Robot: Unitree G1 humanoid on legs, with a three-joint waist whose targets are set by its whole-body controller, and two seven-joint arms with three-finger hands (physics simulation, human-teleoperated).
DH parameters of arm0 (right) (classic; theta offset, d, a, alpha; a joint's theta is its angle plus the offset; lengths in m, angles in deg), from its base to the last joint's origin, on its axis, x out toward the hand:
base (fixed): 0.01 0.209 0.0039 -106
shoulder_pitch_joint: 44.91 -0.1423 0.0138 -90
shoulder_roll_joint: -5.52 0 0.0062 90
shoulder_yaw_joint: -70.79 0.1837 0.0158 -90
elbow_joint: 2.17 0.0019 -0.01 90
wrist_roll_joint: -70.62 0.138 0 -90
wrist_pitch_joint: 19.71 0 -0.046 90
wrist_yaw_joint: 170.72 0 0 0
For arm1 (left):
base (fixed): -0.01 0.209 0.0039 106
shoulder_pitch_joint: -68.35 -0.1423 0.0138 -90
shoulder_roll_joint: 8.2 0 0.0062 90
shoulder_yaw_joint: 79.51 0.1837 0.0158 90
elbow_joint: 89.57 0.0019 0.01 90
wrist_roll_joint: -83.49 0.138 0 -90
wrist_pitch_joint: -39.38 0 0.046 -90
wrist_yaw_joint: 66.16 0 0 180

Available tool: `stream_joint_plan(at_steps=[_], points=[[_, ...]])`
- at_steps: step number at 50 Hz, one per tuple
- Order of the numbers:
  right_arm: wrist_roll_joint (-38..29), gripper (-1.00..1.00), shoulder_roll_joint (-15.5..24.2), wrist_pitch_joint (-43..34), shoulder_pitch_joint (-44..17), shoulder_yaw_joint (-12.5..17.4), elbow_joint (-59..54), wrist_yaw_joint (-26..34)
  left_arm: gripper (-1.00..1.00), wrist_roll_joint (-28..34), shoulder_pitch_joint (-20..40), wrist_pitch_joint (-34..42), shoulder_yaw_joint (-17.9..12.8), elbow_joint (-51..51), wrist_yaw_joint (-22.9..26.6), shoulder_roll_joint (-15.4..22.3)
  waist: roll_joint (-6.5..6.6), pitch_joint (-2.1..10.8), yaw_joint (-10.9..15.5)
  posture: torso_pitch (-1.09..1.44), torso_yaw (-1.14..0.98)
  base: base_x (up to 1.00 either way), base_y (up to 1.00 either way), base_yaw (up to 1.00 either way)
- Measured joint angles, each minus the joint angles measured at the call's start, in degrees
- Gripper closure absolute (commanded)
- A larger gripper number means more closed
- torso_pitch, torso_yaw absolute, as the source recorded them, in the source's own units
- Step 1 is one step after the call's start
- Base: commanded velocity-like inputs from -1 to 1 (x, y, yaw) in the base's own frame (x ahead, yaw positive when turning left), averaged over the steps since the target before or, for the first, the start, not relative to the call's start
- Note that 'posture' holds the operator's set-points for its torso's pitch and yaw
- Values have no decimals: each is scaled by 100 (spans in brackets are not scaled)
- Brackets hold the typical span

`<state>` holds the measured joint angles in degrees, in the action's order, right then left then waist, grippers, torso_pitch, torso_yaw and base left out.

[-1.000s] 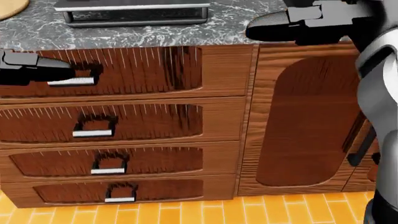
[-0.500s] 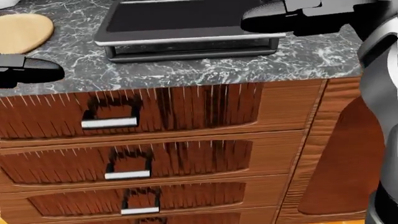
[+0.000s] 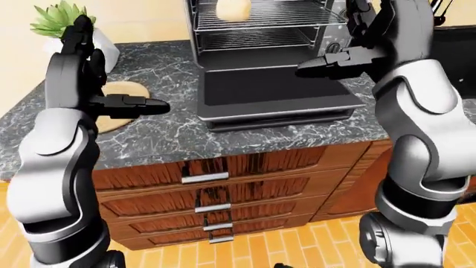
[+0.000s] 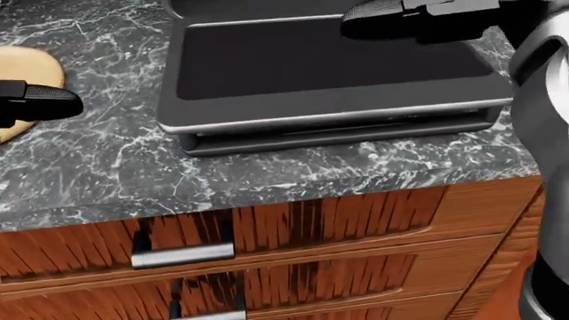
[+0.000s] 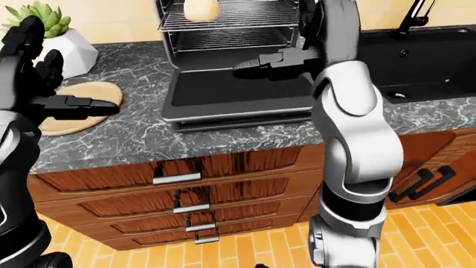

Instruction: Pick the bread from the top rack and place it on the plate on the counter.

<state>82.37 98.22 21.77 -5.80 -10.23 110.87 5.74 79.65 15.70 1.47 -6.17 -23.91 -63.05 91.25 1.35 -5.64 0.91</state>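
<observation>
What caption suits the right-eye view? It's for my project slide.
Both hands, left and right, open before the toaster oven; bread waits on its top rack.

Nothing readable anywhere in these shots, honestly. The toaster oven has no brand, dial numbers or markings that can be made out, and the white plant pot, the drawer fronts and the counter are all plain with no labels or signs.
</observation>
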Motion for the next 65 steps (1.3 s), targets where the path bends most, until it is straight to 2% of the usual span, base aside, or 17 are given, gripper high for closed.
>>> stream_joint_plan(at_steps=[3,6,10,14,16,19,22,26,30,31,36,41,44,48,54,56,65], points=[[11,-100,49,-12,-112,157,147,-57,-100,-15,99,-62,10,-45,15,37,-119,45,-10,0,0,0,0,0],[111,-100,67,29,-146,200,309,-88,-100,12,136,-182,-5,-29,-8,27,-349,192,47,0,0,0,0,0],[242,-100,44,3,-38,203,231,-111,-100,-1,92,-170,126,124,14,-44,-143,257,-28,0,0,0,8,0],[327,-100,85,-69,42,220,133,-169,-100,-38,87,-127,182,74,67,-56,-251,391,-140,0,0,0,26,0],[352,-100,111,-51,-4,242,191,-193,-100,-32,119,-156,143,-2,69,-32,-223,443,-123,0,0,0,27,0],[409,-100,148,32,-26,255,358,-193,-100,11,166,-214,76,-64,44,3,-32,394,-124,0,0,0,27,0],[463,-100,144,46,-51,241,391,-188,-100,38,181,-223,44,-79,34,41,288,379,-121,0,0,0,6,0],[536,-100,54,1,85,60,323,-171,-100,78,15,-162,-37,-14,16,19,25,209,-60,0,0,0,0,0],[545,-100,100,-74,23,82,274,-159,-100,58,15,-60,-32,-23,27,29,-324,192,-40,0,0,0,0,7],[539,-100,108,-51,36,122,299,-167,-100,47,-9,-56,-30,-57,31,0,-343,201,-38,0,0,0,0,41],[579,-100,114,-11,-12,209,345,-257,-100,-20,-36,10,-50,-151,55,47,-210,297,-6,0,0,0,0,40],[604,-100,117,58,-1,130,376,-254,-100,7,27,-75,-142,-279,3,124,-305,321,-25,0,0,0,0,41],[561,-100,137,63,45,176,318,-268,-100,-10,27,-61,-59,-252,7,91,-209,305,-71,0,0,0,0,41],[448,-100,169,35,57,170,264,-274,-100,-58,0,-17,-10,-244,44,92,-333,317,-11,0,0,0,0,20],[360,-100,108,57,10,142,290,-173,-100,-20,100,-32,-44,-212,22,131,10,212,-168,0,0,0,0,0],[366,-100,83,-9,28,130,259,-157,-100,-30,72,-12,-45,-186,36,131,-46,168,-168,0,0,0,0,0],[377,-100,20,108,-17,67,225,-134,-100,-37,61,76,-91,-199,30,162,-102,297,-96,0,0,0,0,5]])
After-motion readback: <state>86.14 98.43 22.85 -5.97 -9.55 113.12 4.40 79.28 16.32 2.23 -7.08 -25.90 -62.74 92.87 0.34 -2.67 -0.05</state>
